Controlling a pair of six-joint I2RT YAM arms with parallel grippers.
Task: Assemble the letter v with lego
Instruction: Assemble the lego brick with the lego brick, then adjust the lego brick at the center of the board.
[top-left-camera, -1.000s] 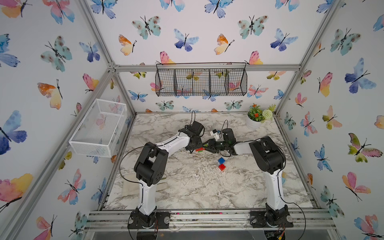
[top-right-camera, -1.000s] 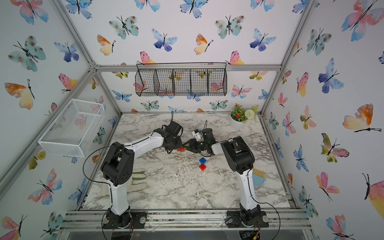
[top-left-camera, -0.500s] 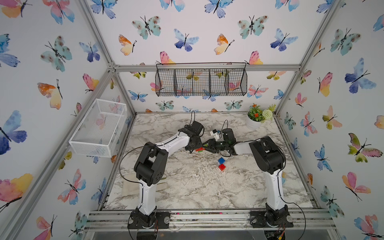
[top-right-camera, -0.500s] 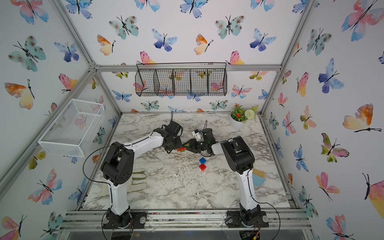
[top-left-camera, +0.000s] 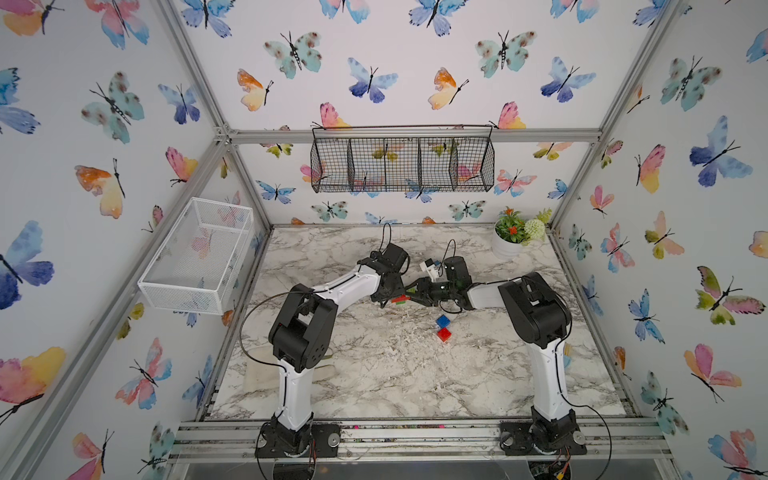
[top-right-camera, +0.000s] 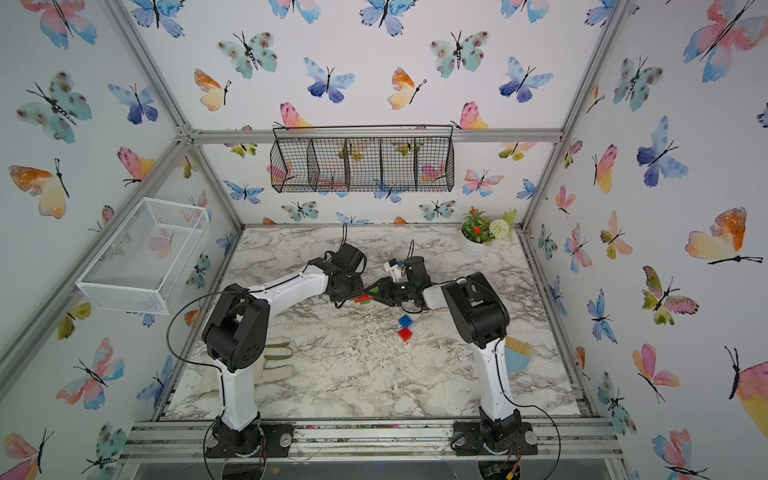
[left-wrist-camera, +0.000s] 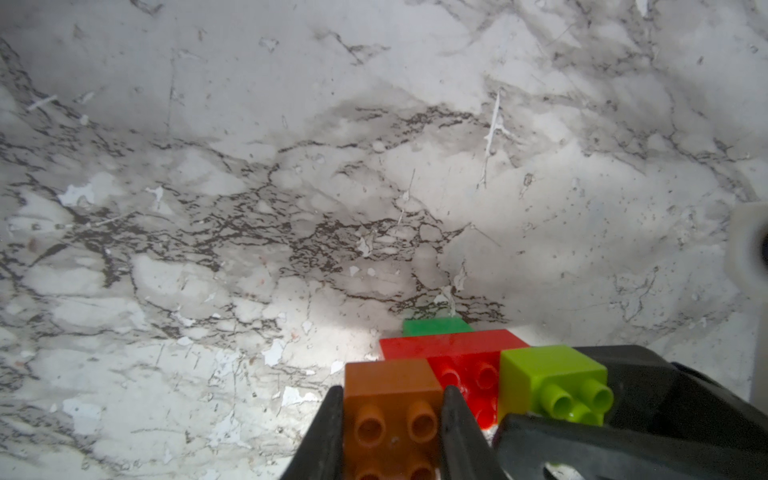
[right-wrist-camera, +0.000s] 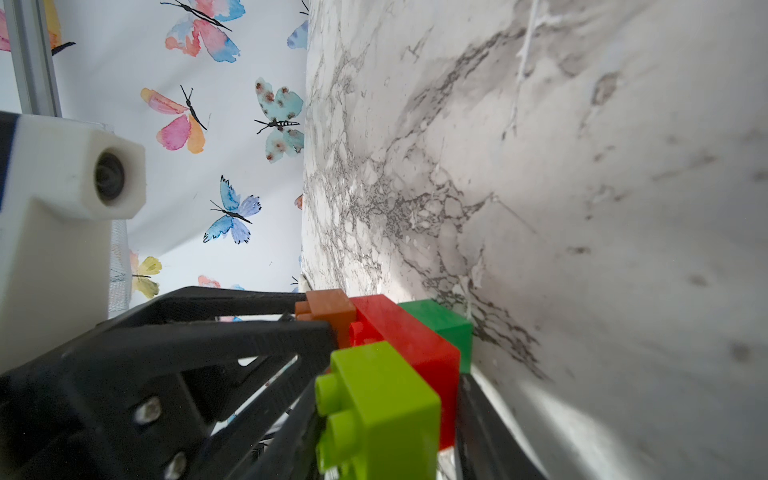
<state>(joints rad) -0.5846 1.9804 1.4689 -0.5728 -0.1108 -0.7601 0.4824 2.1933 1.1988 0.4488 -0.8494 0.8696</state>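
Bright colours, grey-veined white table (left-wrist-camera: 249, 166)
The orange brick (left-wrist-camera: 392, 415) sits between the left gripper's (left-wrist-camera: 392, 390) black fingers (left-wrist-camera: 328, 436); beside it are a red brick (left-wrist-camera: 453, 347) and a lime green brick (left-wrist-camera: 548, 382).

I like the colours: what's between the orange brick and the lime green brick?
The long red brick, its studs bare, in the left wrist view.

marble table (top-left-camera: 395, 374) | on it: blue brick (top-left-camera: 443, 321), red brick (top-left-camera: 444, 334), flower pot (top-left-camera: 505, 250)

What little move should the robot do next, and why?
Probably open the left gripper: its orange square plastic brick looks joined to the long red brick, the right gripper holds the lime green brick, and a blue square brick waits loose.
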